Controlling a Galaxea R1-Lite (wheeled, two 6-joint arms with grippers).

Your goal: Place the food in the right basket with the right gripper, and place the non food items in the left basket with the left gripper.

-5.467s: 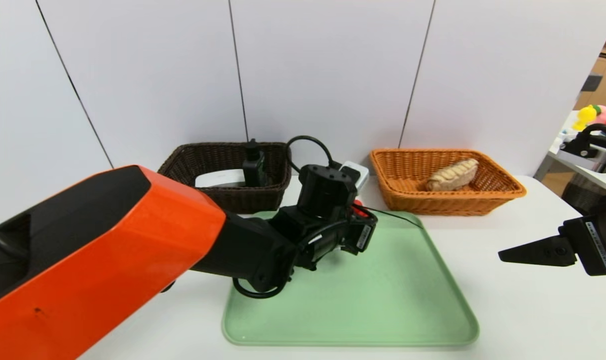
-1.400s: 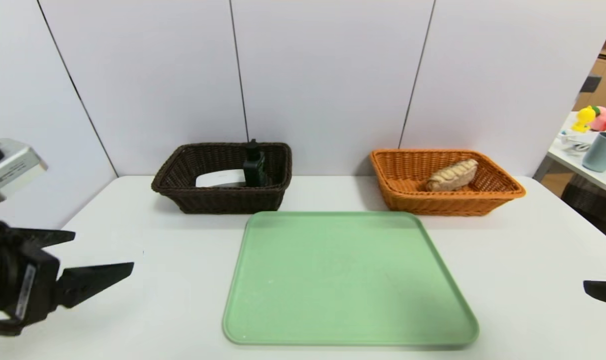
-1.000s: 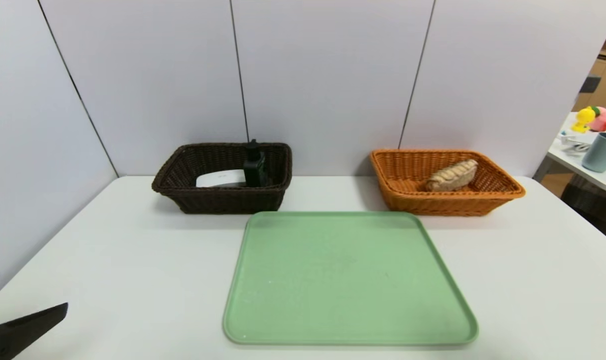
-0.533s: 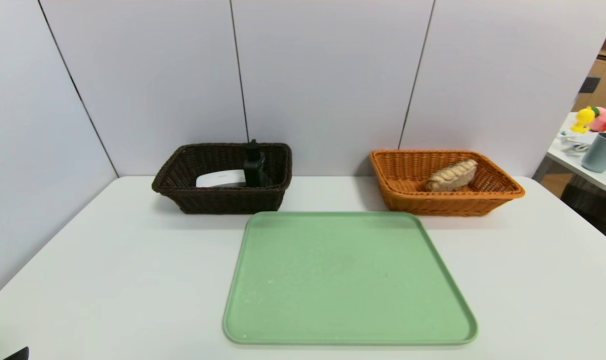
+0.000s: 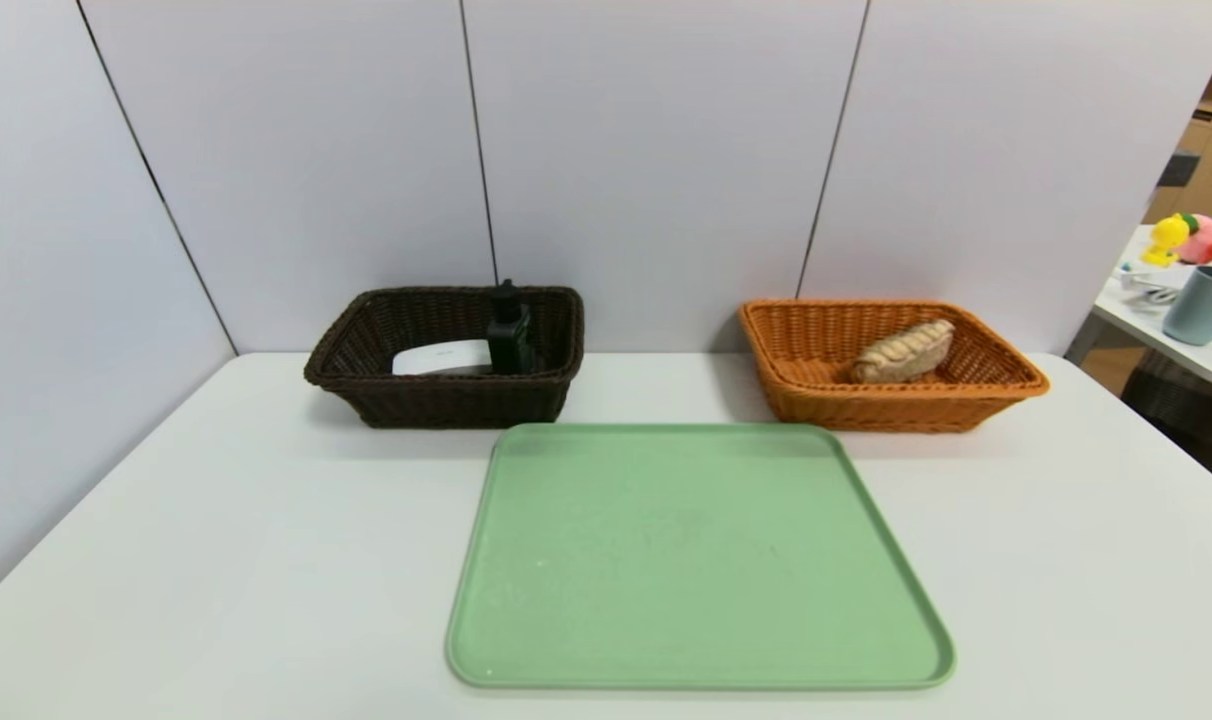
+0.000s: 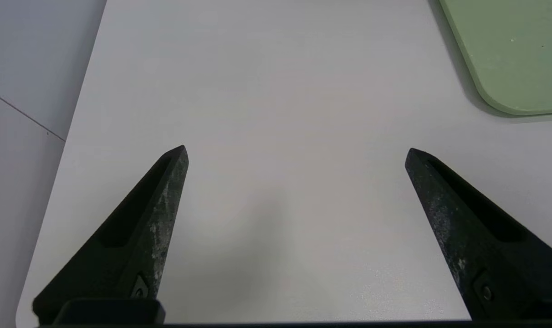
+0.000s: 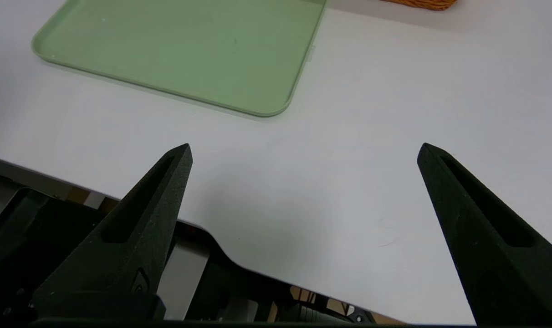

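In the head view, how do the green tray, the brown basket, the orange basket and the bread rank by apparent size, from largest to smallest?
1. Green tray, clearly the largest, though it also lies nearest the camera.
2. Orange basket and brown basket: these look alike, so no ranking between them.
3. Bread, smallest, lying inside the orange basket.

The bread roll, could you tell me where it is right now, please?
In the head view, the bread roll lies inside the orange basket at the table's far right, beyond the green tray's right corner.
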